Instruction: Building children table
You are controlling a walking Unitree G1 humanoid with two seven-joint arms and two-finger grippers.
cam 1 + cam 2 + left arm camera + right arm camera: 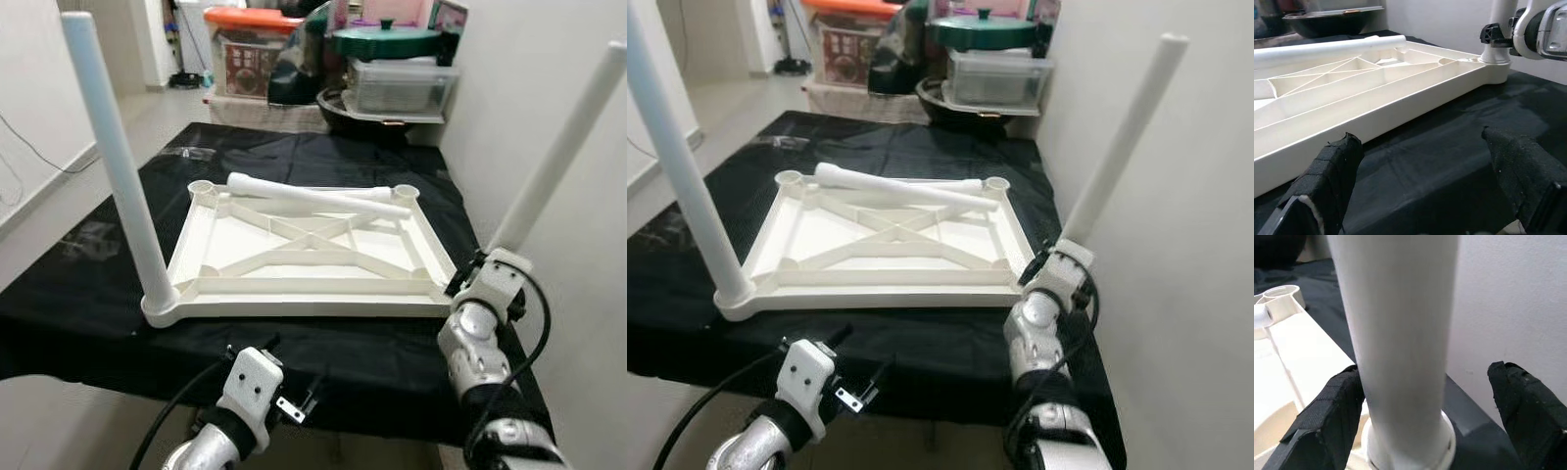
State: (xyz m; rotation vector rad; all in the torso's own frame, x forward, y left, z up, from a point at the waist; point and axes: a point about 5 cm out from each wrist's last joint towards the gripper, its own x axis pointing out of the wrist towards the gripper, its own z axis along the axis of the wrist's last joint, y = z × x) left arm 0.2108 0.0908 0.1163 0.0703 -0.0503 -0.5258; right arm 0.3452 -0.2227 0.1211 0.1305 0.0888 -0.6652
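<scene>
While the upturned tabletop is lying on the black cloth, two of its four legs are standing in place and this is how things are sitting:

Right gripper (1425, 411): its black fingers (1332, 411) are spreading wide around the near-right leg (558, 147), low down by the corner socket, with one finger seeming to touch the leg and the other standing clear, so it is not pinching.

Near-right leg: it is rising from the near-right corner socket (1410, 445) and leaning a little outward toward the wall (549, 88).

Left gripper (1425, 181): it is hovering just above the cloth at the near edge with its fingers spread and nothing between them.

Tabletop (304, 259): it is lying underside up, ribs showing, in the middle of the black cloth (88, 284).

Near-left leg (118, 166): it is standing upright in its corner.

Loose legs (313, 196): two are lying across the far part of the tabletop, their long axes running left to right, ahead of both grippers.

Far sockets (200, 186): both are sitting open and unfilled.

Key relation: the loose legs are lying straight ahead of the free left gripper, crosswise to its reach, so the left arm looks better placed to take one.

Background: storage boxes (250, 49) and a green lidded pot (387, 39) are standing beyond the cloth.
</scene>
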